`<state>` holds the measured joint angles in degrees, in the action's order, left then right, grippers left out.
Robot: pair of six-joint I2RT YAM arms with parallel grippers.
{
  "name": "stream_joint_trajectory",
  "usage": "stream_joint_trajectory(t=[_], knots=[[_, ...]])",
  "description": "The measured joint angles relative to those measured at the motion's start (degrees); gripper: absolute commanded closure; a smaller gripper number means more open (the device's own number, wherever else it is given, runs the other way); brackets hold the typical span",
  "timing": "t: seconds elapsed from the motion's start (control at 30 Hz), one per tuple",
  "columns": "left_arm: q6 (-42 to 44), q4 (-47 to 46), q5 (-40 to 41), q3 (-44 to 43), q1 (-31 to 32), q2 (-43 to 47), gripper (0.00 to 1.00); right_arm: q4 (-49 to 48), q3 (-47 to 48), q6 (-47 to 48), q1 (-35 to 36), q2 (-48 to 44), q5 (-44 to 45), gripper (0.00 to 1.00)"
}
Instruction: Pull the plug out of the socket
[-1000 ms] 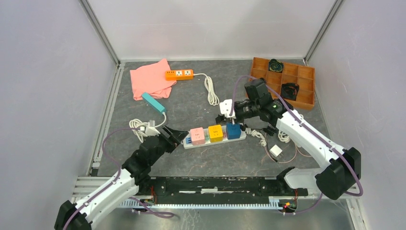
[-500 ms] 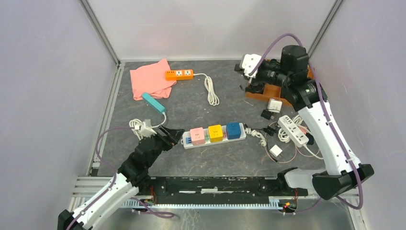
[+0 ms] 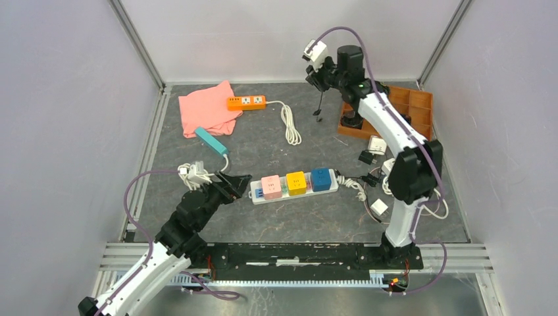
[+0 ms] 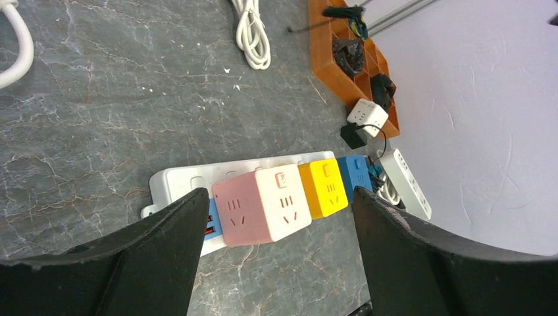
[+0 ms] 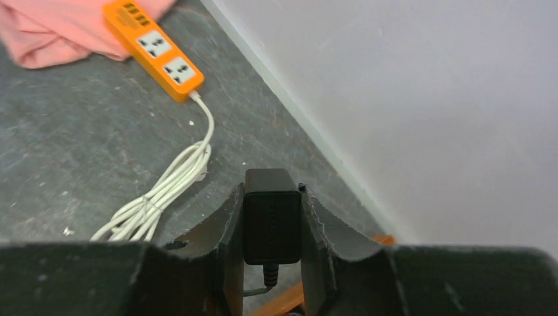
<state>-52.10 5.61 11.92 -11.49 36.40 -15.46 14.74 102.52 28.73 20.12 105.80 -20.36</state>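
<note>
The socket (image 3: 331, 189), a long white strip (image 4: 176, 182), lies mid-table with a pink cube (image 3: 271, 186), a yellow cube (image 3: 296, 182) and a blue cube (image 3: 320, 179) standing on it. My left gripper (image 3: 238, 185) is open at the strip's left end; in the left wrist view its jaws (image 4: 279, 193) straddle the pink cube (image 4: 263, 204) without touching it. My right gripper (image 3: 320, 71) is raised high near the back wall, shut on a black plug (image 5: 272, 217). The plug's thin black cable (image 3: 320, 105) dangles free below it.
An orange power strip (image 3: 247, 102) with a coiled white cord (image 3: 289, 125) lies at the back beside a pink cloth (image 3: 207, 108). A teal bar (image 3: 210, 140) is left of centre. An orange tray (image 3: 411, 99), a plain white strip (image 4: 405, 181) and a white charger (image 3: 377, 143) crowd the right side.
My right arm has swung from just above the socket up and back toward the rear wall, carrying the black plug. My left gripper stays by the strip's end, its jaws slightly wider.
</note>
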Motion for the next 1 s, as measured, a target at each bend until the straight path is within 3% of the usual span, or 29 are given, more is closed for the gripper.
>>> stream_joint_trajectory(t=[0.33,0.47,0.63,0.73,1.0], knots=[[1.5,1.7,-1.6,-0.1,0.0,0.0,0.13,-8.2,-1.6,-10.0,0.0,15.7,16.2,0.87],[1.5,1.7,-2.0,-0.1,0.0,0.2,0.13,-8.2,-3.0,-10.5,0.0,19.6,19.2,0.72],[1.5,1.8,-2.6,0.0,0.0,1.1,0.12,-8.1,-4.0,-10.7,0.0,20.8,21.2,0.34],[1.4,2.1,-3.2,0.0,0.0,1.7,0.12,-8.5,-4.4,-10.3,-0.2,20.8,21.9,0.17],[1.4,2.1,-3.6,0.1,0.0,4.0,0.11,-6.5,-7.5,-10.1,-1.3,16.7,19.1,0.08]])
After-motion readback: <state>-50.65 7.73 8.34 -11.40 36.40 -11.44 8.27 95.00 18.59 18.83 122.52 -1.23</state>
